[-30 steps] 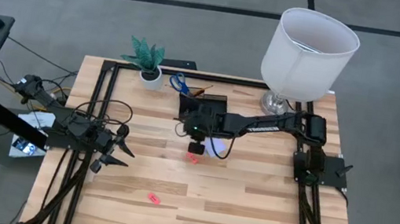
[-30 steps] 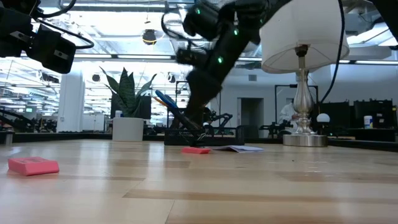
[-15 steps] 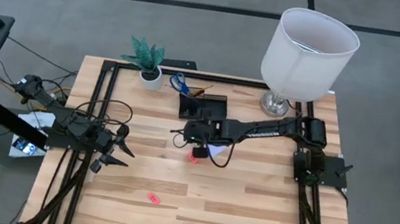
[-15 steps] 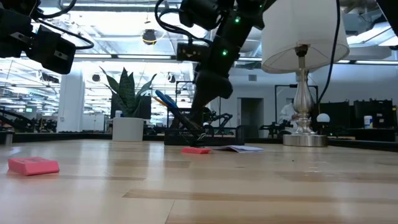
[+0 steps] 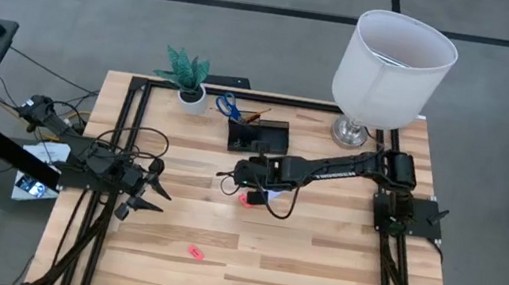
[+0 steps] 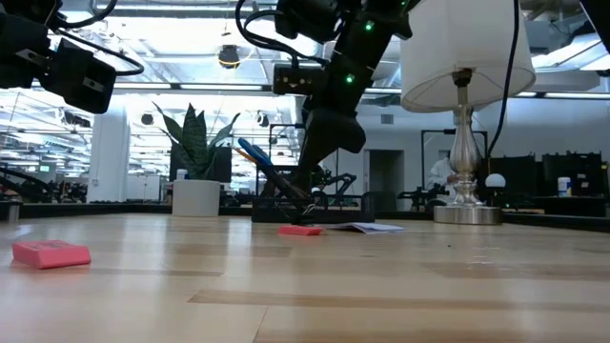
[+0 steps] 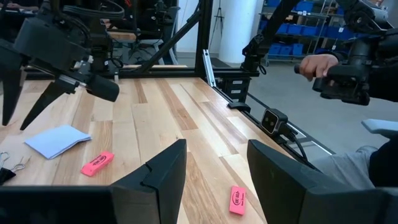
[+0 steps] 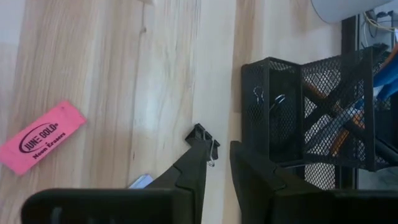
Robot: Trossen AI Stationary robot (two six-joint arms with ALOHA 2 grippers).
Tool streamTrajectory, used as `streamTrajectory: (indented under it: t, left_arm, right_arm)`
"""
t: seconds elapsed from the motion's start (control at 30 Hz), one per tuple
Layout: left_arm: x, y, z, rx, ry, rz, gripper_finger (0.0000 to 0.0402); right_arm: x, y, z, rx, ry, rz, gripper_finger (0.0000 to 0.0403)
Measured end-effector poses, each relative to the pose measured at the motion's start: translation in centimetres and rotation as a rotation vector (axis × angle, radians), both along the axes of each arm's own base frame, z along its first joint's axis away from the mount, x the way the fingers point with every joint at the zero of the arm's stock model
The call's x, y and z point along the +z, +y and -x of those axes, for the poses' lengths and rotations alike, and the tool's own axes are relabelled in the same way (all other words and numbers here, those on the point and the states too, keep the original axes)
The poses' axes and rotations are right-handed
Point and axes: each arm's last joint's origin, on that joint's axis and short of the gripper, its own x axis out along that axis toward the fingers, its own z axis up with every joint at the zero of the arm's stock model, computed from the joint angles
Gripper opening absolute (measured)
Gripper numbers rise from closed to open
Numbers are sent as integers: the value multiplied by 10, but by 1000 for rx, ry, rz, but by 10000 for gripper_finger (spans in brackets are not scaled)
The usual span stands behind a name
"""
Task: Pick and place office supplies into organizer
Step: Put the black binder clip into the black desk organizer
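Observation:
My right gripper (image 8: 219, 146) hangs tilted down over the table's middle (image 5: 230, 172), its fingers a narrow gap apart with nothing between them. Just past its tips a small black clip (image 8: 202, 134) lies flat on the wood beside the black mesh organizer (image 8: 292, 81). Two clips (image 8: 267, 98) lie in the organizer's low tray. Blue-handled scissors (image 5: 228, 106) and an orange pencil (image 5: 255, 114) stand leaning in its taller cup. A pink eraser (image 8: 40, 144) and the pale note pad (image 5: 271, 198) lie near the gripper. My left gripper (image 7: 214, 146) waits open at the table's left (image 5: 160, 189).
A second pink eraser (image 5: 195, 251) lies toward the near edge. A white plant pot (image 5: 193, 96) stands at the far left and a lamp (image 5: 394, 57) at the far right. Black frame rails (image 5: 123, 143) run along the table's sides. A person's hand (image 7: 317, 62) shows beyond the table.
My right gripper has swung a little toward the table's near edge, away from the organizer, risen slightly and rolled about its own line. The gap between its fingers looks the same. The erasers and note pad have stayed where they were.

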Motion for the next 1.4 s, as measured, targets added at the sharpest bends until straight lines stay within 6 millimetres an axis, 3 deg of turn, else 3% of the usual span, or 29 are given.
streamTrajectory:
  t: [0.43, 0.9, 1.4]
  left_arm:
    - [0, 0, 0, 0, 0, 0, 163]
    - [0, 0, 0, 0, 1, 0, 163]
    - [0, 0, 0, 0, 0, 1, 163]
  right_arm:
    - [0, -1, 1, -23, -3, -11, 71]
    - [-6, -3, 0, -55, 13, 32, 165]
    - [-5, 12, 1, -40, 10, 107, 155]
